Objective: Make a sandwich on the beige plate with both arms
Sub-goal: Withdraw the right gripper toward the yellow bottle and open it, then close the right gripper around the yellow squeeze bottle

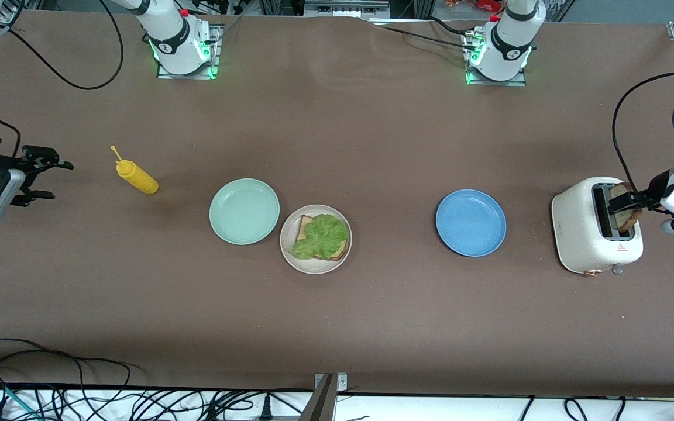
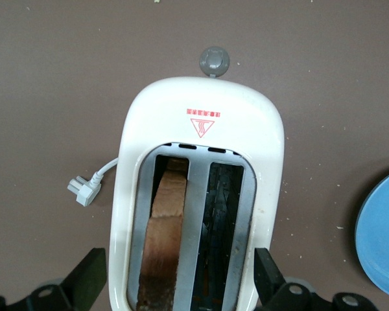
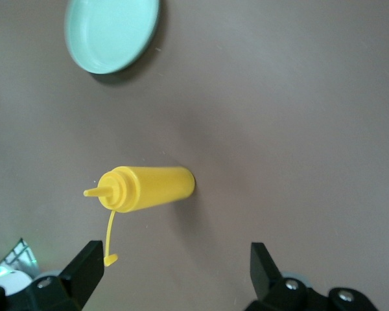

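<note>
Straddling toaster point(image 2: 201, 194), left tool point(image 2: 181, 285) spread wide; bread slice point(image 2: 165, 240) in slot. Right tool point(image 3: 175, 275) spread, waiting over table.

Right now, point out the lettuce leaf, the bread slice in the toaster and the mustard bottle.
lettuce leaf point(image 1: 320, 235), front view, middle of the leaf.
bread slice point(image 2: 165, 240), left wrist view, top crust edge.
mustard bottle point(image 3: 157, 188), right wrist view, mid-body.

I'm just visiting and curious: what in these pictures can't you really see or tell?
- Brown bread slice in the white toaster: its lower part is sunk in the slot, both views.
- Bottom bread slice on the beige plate: mostly covered by the green lettuce leaf, front view.
- Round blue plate: cut by the left wrist view's edge.
</note>
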